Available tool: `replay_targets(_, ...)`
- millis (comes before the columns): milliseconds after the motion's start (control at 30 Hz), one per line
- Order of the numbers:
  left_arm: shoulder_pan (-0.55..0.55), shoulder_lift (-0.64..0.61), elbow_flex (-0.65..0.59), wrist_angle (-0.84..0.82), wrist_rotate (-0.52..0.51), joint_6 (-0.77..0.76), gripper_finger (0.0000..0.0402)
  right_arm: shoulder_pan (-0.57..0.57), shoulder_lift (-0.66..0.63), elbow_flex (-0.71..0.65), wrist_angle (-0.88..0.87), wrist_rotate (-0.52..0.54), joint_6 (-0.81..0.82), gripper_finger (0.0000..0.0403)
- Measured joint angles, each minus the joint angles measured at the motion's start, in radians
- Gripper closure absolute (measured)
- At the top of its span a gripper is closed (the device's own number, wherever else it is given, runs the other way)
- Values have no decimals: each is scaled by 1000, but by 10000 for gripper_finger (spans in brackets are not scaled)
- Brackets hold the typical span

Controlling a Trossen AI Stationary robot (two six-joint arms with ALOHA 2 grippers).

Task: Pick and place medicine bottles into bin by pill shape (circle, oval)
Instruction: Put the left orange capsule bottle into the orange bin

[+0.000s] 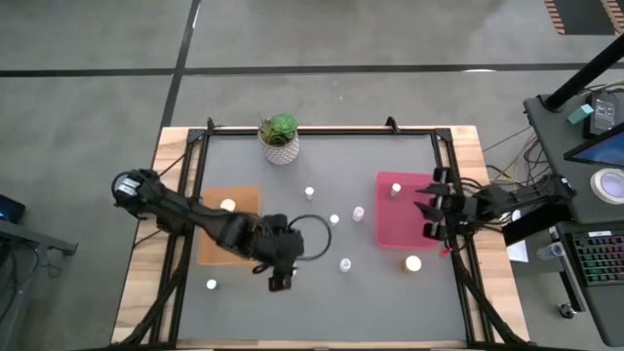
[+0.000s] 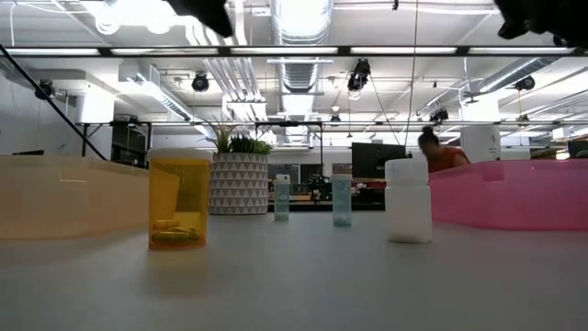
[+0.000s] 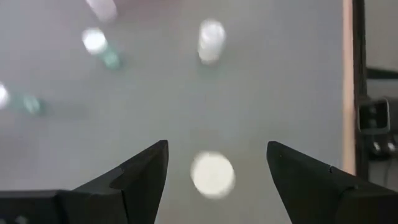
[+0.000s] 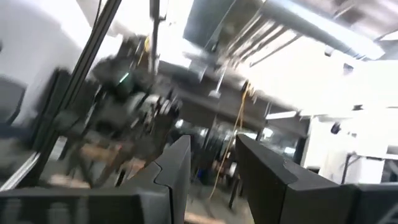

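Several white-capped medicine bottles stand upright on the grey table (image 1: 292, 312). One (image 1: 227, 205) is in the orange bin (image 1: 244, 255) and one (image 1: 395, 189) in the pink bin (image 1: 390, 234). My left gripper (image 1: 283, 276) hovers open over the table's middle, tipped downward. In its wrist view a bottle's white cap (image 3: 212, 174) shows below and between the fingers, untouched. My right gripper (image 1: 431, 207) waits at the table's right edge, over the pink bin's side. It points up into the room, fingers (image 4: 180, 168) nearly together with nothing between them.
A potted green plant (image 1: 280, 136) stands at the far edge. Loose bottles (image 1: 345, 264) (image 1: 412, 262) (image 1: 212, 285) stand near the front and others (image 1: 309, 192) (image 1: 334, 219) (image 1: 358, 212) mid-table. The low view shows an orange bottle (image 2: 179, 198) and a white one (image 2: 408, 200).
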Motion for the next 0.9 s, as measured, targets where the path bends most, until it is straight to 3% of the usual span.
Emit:
replay_targets(333,-122,116,2,-19,-34,-64,144,-8,-31,0,3,1,-68,294)
replay_targets(667,-102,168,2,-16,-40,-40,141,-18,-58,0,1,2,-75,296)
replay_targets(900,-65,167,-32,-10,-32,-15,111,-18,-57,0,1,3,-81,296)
